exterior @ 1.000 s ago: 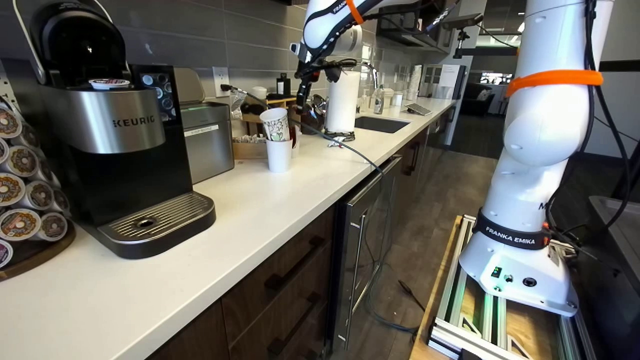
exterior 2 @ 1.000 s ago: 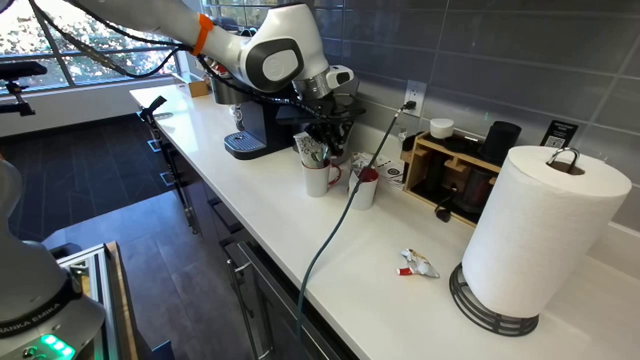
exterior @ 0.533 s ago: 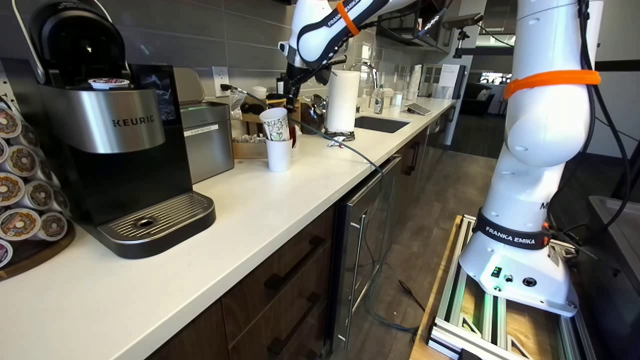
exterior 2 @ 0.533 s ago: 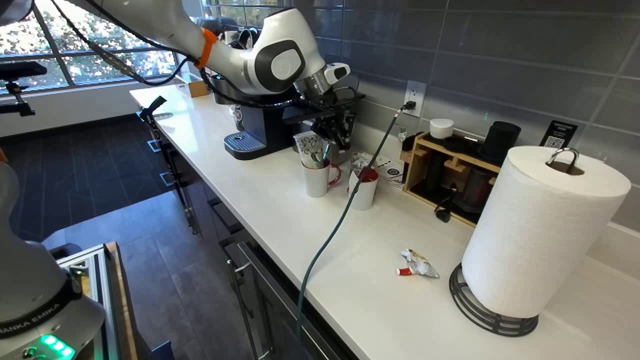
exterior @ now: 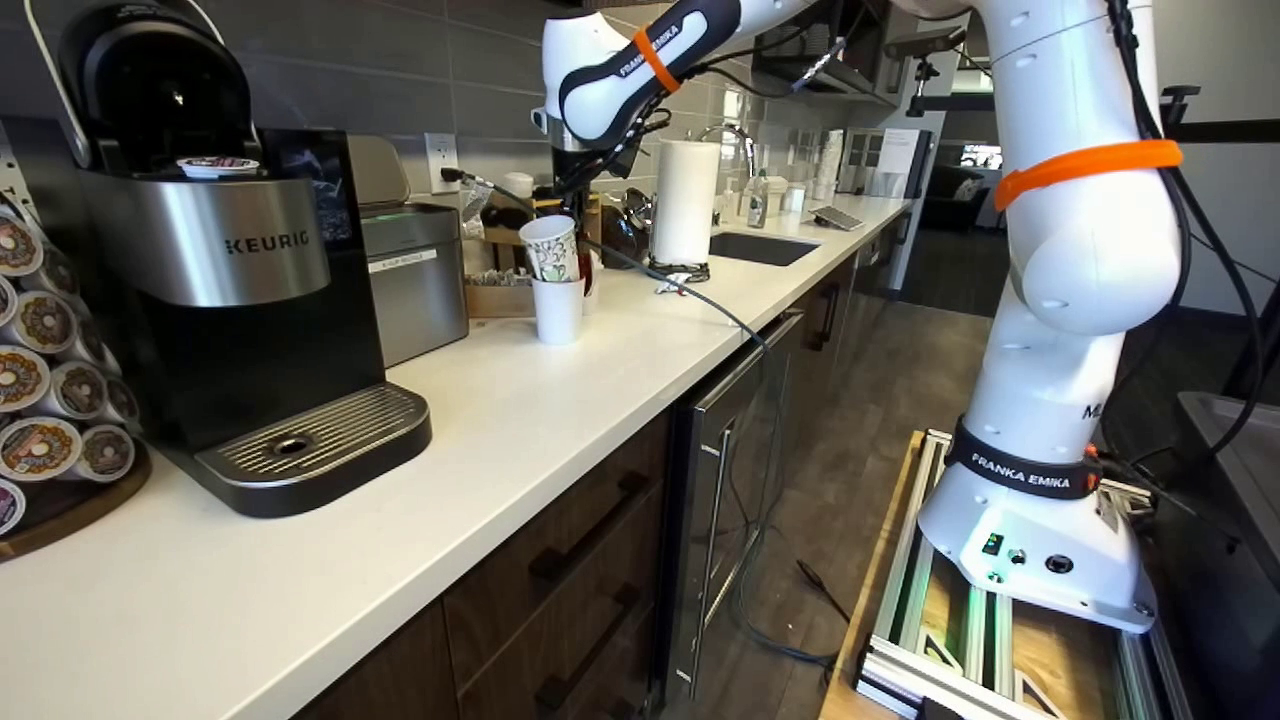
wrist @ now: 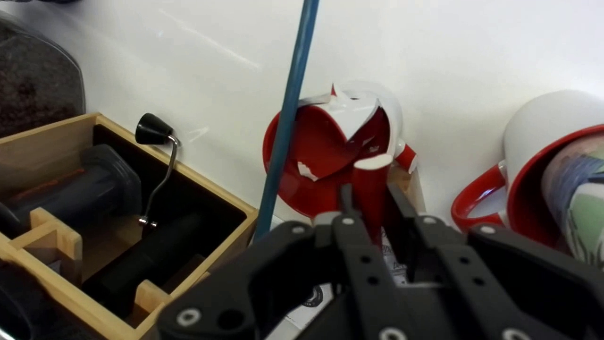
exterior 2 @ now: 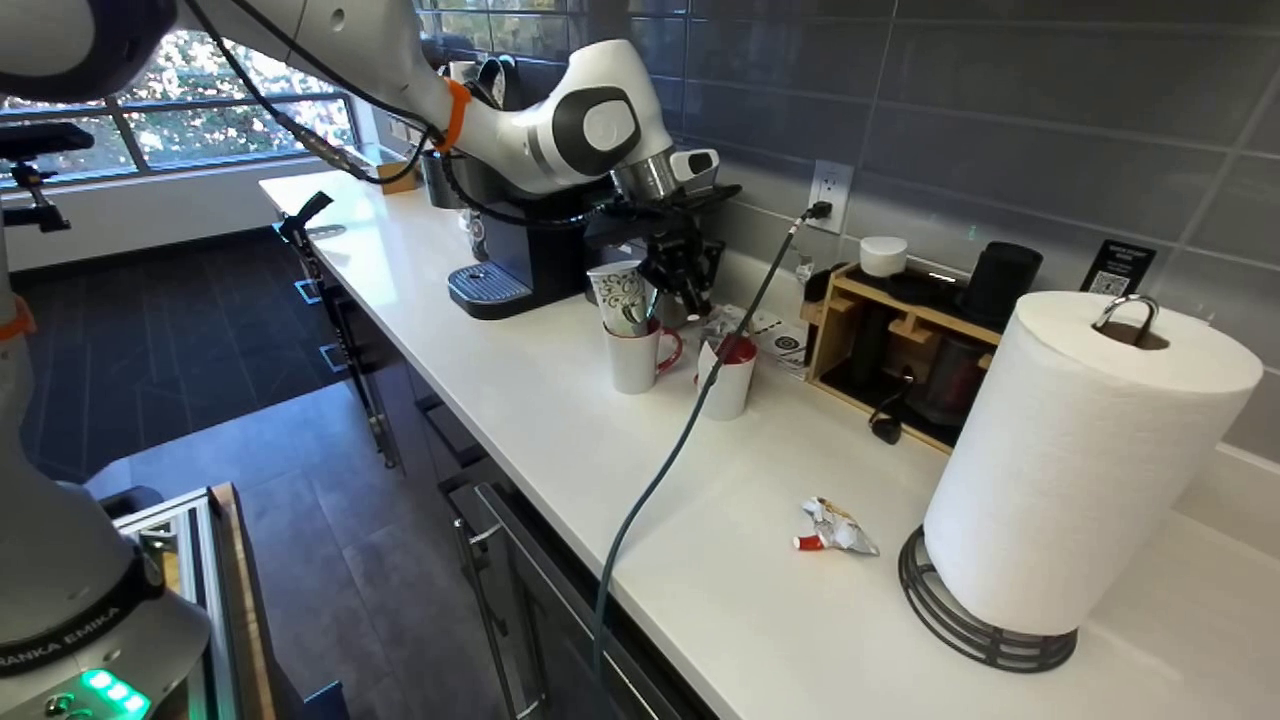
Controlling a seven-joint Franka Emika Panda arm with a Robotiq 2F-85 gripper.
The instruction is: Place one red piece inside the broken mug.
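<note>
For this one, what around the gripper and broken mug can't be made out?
Rim of the broken mug, partly: wrist view, behind the cable.
Gripped sides of the red piece: wrist view, behind the gripper.
Other mug: wrist view, cut off by the right edge.
Print on the paper: wrist view, partly behind the gripper.

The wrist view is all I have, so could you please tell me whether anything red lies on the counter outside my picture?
Observer: Yes, in an exterior view a small red thing lies by crumpled foil; I cannot tell what it is.
Operator: Thank you; where does the blue cable near the broken mug lead?
Observer: In both exterior views it runs up to the wall outlet.
Operator: And the other way?
Observer: Over the front edge of the counter.
</note>
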